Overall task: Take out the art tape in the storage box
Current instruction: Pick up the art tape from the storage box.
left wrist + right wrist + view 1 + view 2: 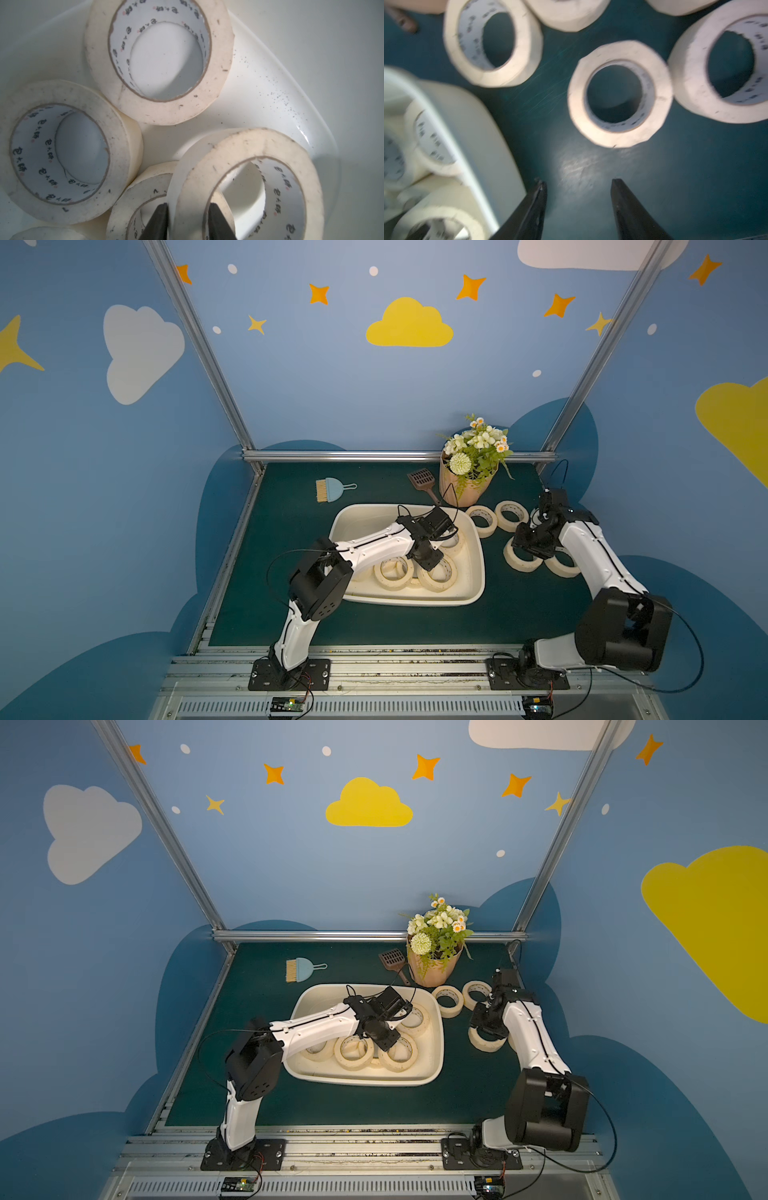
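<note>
The storage box, a shallow cream tub, sits mid-table with several art tape rolls in it. My left gripper reaches into the box and is shut on the wall of one tilted roll, one finger inside its core and one outside. That roll leans on another roll. Several more rolls lie on the green mat right of the box. My right gripper hovers open over the mat beside them, holding nothing.
A tan flower pot with flowers stands behind the box's far right corner, with a brown slotted scoop next to it. A small blue dustpan with a brush lies at the back left. The box wall is close beside my right gripper.
</note>
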### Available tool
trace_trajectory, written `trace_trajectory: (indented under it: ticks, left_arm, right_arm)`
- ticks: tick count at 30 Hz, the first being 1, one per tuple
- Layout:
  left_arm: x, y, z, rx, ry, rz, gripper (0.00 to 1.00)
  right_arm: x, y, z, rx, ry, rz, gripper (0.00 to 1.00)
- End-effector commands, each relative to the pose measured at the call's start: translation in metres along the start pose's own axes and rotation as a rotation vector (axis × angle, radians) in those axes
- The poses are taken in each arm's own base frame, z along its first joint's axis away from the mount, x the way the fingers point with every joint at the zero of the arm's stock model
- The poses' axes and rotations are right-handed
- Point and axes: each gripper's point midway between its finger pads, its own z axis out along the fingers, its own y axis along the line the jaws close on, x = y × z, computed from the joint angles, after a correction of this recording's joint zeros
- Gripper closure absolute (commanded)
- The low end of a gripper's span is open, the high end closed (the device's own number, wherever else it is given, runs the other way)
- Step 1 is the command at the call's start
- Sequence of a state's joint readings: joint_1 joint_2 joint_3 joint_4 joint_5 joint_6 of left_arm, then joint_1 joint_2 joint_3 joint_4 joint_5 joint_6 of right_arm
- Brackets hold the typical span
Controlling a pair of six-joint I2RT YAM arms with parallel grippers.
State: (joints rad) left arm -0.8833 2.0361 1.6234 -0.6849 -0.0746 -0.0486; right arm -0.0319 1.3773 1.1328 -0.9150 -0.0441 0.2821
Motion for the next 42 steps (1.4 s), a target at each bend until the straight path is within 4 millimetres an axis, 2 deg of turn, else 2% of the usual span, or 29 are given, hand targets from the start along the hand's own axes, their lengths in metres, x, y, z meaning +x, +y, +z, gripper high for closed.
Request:
trace_trajectory:
  ticks: [1,6,10,14,20,23,30,33,38,39,40,42]
  left_arm:
    - [-0.004,0.007,-0.002,-0.021,0.005,-0.001,0.78]
    - [-0.022,0.018,-0.024,-0.053,-0.048,0.002,0.81]
    - [-0.040,0.022,-0.042,-0.063,-0.103,0.004,0.83]
    - [-0.055,0.022,-0.053,-0.058,-0.145,0.002,0.84]
    - [-0.066,0.013,-0.064,-0.015,-0.183,-0.010,0.85]
    - [-0.067,0.006,-0.071,-0.005,-0.200,-0.006,0.86]
    - [-0.071,-0.005,-0.089,0.030,-0.253,-0.015,0.88]
    - [-0.073,-0.006,-0.093,0.041,-0.270,-0.021,0.88]
    - [-0.074,-0.012,-0.096,0.078,-0.292,-0.029,0.86]
    - [-0.074,-0.014,-0.095,0.088,-0.294,-0.030,0.82]
    - [-0.074,-0.015,-0.096,0.095,-0.299,-0.032,0.73]
    - [-0.072,-0.016,-0.096,0.100,-0.303,-0.033,0.58]
  right_arm:
    - [0.034,0.024,-0.021,-0.100,0.070,-0.036,0.45]
    - [0.054,0.060,-0.053,-0.228,0.065,-0.095,0.41]
    - [0.069,0.086,-0.059,-0.269,0.092,-0.150,0.39]
    - [0.080,0.115,-0.052,-0.295,0.124,-0.208,0.39]
    - [0.079,0.148,-0.037,-0.313,0.149,-0.261,0.39]
    - [0.074,0.155,-0.028,-0.306,0.155,-0.264,0.39]
    - [0.067,0.157,-0.011,-0.267,0.170,-0.260,0.41]
    - [0.066,0.158,-0.008,-0.270,0.166,-0.254,0.49]
    - [0.063,0.157,-0.010,-0.265,0.150,-0.249,0.88]
    - [0.062,0.157,-0.011,-0.265,0.145,-0.248,0.94]
    - [0.060,0.157,-0.013,-0.265,0.138,-0.249,1.00]
    - [0.058,0.154,-0.015,-0.256,0.131,-0.242,1.00]
